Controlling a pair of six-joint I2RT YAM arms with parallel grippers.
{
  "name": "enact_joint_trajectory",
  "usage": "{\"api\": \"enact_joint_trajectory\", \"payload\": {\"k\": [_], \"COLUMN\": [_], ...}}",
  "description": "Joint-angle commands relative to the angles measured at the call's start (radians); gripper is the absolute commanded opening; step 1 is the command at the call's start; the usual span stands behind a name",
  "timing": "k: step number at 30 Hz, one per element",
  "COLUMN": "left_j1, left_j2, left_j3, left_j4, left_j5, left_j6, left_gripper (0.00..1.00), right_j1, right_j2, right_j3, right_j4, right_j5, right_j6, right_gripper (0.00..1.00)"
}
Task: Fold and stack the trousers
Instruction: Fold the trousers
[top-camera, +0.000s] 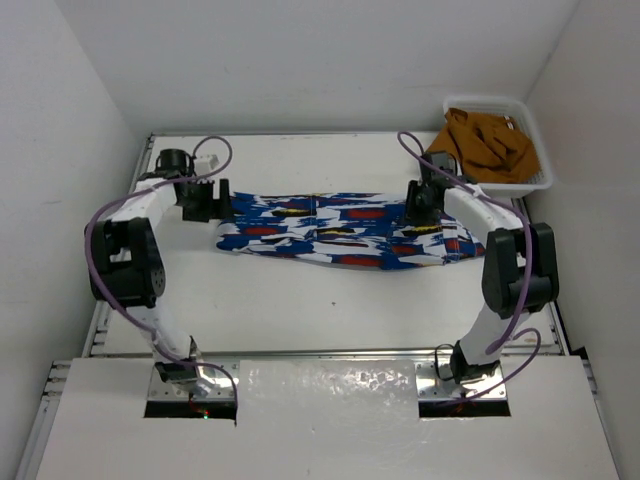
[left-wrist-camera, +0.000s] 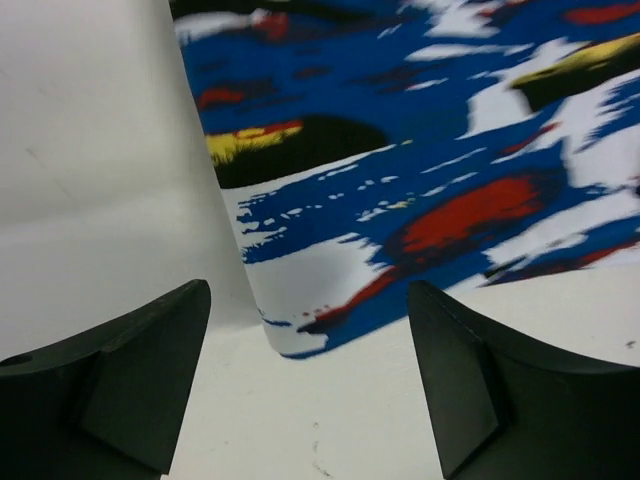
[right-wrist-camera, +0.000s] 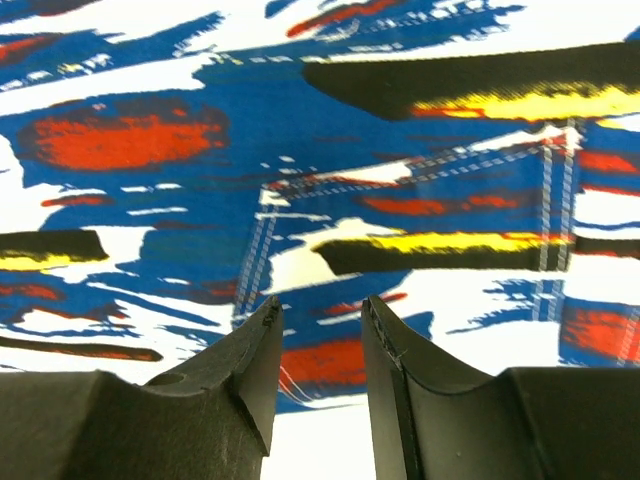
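Observation:
The trousers (top-camera: 345, 230), royal blue with white, red, yellow and black patches, lie flat and stretched out across the middle of the white table. My left gripper (top-camera: 208, 200) is at their left end. In the left wrist view it (left-wrist-camera: 310, 385) is wide open and empty, and a corner of the trousers (left-wrist-camera: 420, 150) lies just beyond the fingers. My right gripper (top-camera: 420, 205) is over the right part of the trousers, near their far edge. In the right wrist view it (right-wrist-camera: 318, 310) is narrowly open and empty over the edge of the fabric (right-wrist-camera: 330, 150).
A white basket (top-camera: 541, 160) holding a brown garment (top-camera: 490, 145) stands at the back right corner. White walls close in the table (top-camera: 320, 310) on the left, back and right.

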Motion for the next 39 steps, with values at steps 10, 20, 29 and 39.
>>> {"api": "enact_joint_trajectory", "payload": {"k": [10, 20, 29, 39], "left_j1": [-0.01, -0.018, 0.165, -0.108], "left_j2": [0.217, 0.214, 0.13, 0.069], "left_j3": [-0.081, -0.014, 0.442, 0.608], "left_j4": [0.058, -0.065, -0.301, -0.519], "left_j5": [0.001, 0.113, -0.149, -0.021], "left_j6": [-0.01, 0.061, 0.283, 0.417], "left_gripper": [0.74, 0.0, 0.0, 0.0], "right_j1": [-0.043, -0.149, -0.15, -0.109], "right_j2": [-0.109, -0.124, -0.152, -0.115], "right_j3": [-0.086, -0.134, -0.138, -0.158], "right_j4": [-0.037, -0.045, -0.07, -0.007], "right_j5": [0.067, 0.082, 0.171, 0.091], "right_j6": [-0.037, -0.009, -0.07, -0.006], "right_gripper": [0.4, 0.41, 0.41, 0.42]}}
